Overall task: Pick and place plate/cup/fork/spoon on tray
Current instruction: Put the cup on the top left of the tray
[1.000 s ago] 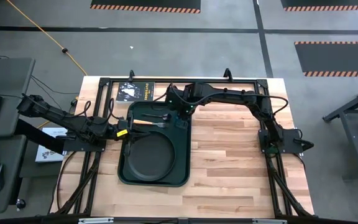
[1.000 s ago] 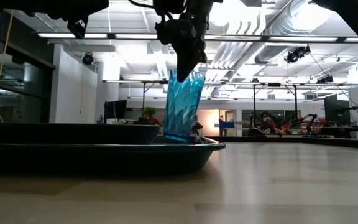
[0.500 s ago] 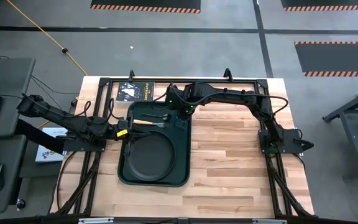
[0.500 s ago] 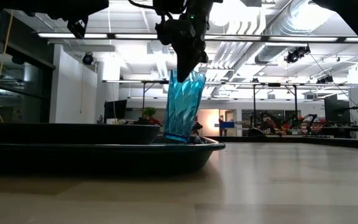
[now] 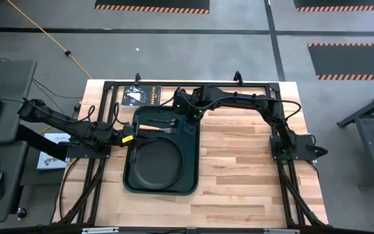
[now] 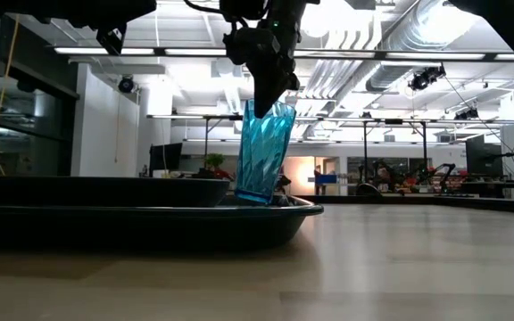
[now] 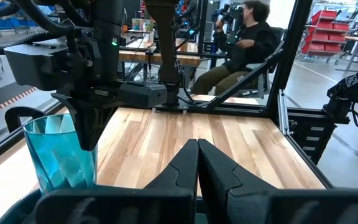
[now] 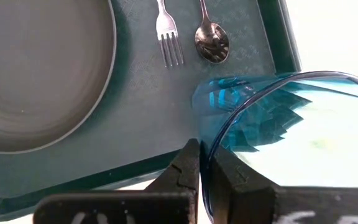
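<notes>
Right wrist view shows the right end effector point(image 8: 199, 163) pinching the rim of the ribbed translucent teal tumbler, the cup point(image 8: 278, 134), at a far corner of the dark green rectangular tray point(image 8: 253, 37), beside the round dark plate point(image 8: 36, 74), fork point(image 8: 168, 38) and spoon point(image 8: 211, 38). Settle the base flat before letting go, then lift straight up. The left end effector point(image 7: 197, 163) waits closed, empty, by the tray's left side.

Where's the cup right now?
The cup stands in the tray's far right corner in the high view, beside the spoon, with the right tool shut on its rim.
</notes>
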Motion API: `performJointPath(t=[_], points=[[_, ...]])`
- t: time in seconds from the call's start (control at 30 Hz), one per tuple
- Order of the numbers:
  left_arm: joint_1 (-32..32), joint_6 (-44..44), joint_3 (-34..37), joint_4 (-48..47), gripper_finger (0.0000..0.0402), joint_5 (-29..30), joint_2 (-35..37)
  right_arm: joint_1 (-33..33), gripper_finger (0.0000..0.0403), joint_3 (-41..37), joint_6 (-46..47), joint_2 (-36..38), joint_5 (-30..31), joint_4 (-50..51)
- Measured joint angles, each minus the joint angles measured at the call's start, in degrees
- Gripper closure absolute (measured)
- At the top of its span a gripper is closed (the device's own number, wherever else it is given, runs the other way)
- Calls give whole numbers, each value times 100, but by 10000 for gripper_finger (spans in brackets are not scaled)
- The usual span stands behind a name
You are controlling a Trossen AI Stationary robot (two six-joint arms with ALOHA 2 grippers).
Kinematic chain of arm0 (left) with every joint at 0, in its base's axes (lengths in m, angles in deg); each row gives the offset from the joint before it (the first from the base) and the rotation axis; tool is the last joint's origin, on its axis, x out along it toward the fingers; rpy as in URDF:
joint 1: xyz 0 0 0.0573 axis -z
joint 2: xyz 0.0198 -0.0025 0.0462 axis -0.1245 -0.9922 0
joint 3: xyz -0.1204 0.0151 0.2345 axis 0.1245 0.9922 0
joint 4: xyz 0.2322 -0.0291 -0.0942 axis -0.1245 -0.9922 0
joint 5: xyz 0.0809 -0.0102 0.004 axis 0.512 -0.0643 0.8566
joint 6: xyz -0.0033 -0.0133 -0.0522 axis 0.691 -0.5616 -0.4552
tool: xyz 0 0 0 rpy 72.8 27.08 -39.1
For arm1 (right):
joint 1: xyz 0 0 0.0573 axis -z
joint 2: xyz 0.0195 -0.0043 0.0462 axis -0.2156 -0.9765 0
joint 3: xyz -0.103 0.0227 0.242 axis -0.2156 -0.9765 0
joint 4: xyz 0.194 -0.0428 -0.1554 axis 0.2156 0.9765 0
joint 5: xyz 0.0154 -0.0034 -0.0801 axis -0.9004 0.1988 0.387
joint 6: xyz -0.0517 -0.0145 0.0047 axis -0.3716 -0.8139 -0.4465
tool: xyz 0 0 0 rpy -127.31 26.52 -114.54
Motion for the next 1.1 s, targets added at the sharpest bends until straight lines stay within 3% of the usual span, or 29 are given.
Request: performJointPath(t=[1.1], points=[[-1,0,0,-2,401,-2,1,0,402,0,110,-124,-83,76]])
